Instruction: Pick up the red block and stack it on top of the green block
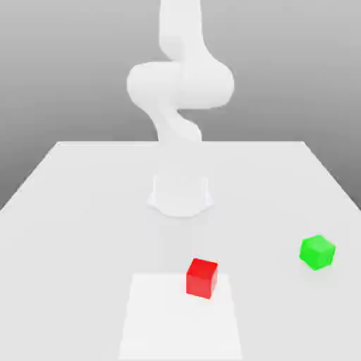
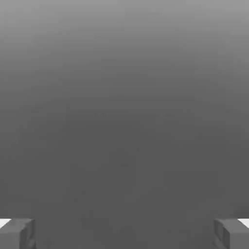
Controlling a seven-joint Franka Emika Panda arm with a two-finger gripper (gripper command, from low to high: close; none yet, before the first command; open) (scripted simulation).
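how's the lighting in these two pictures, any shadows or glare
Exterior view: bright, even light washes the white arm into the pale table; red block and green block cast only faint shadows. Hand view: plain grey gradient, no glare, between two fingertips.

The table is viewed from raised ground opposite the arm, facing its base. The hand view is framed by fingertips, facing blank grey.
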